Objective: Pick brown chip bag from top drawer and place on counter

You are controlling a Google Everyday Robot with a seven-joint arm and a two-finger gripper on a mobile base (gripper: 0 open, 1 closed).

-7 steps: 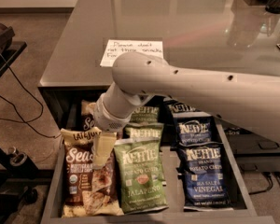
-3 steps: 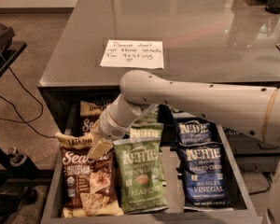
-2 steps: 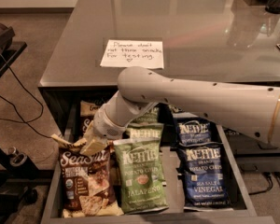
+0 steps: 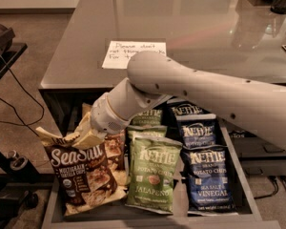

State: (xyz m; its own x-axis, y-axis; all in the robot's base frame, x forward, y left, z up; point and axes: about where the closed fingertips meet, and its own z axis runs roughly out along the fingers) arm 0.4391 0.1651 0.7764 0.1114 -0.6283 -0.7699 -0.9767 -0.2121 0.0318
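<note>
The brown chip bag (image 4: 83, 173), dark brown with "Sea Salt" script, hangs tilted over the left column of the open top drawer (image 4: 242, 178). Its lower end is still near the bags below. My gripper (image 4: 88, 136) is at the bag's crumpled tan top edge and is shut on it. My white arm reaches in from the right, across the drawer's back. The glossy grey counter (image 4: 205, 27) lies just behind the drawer and bears a white handwritten note (image 4: 133, 54).
A green Jalapeno Kettle bag (image 4: 152, 175) lies in the middle column and blue Kettle bags (image 4: 207, 185) in the right one. Another brown bag (image 4: 115, 149) lies behind the lifted one. A black stand with cables (image 4: 5, 46) stands to the left.
My gripper closed on the bag's top edge and lifted it up and to the left. The bag now hangs tilted instead of lying flat.
</note>
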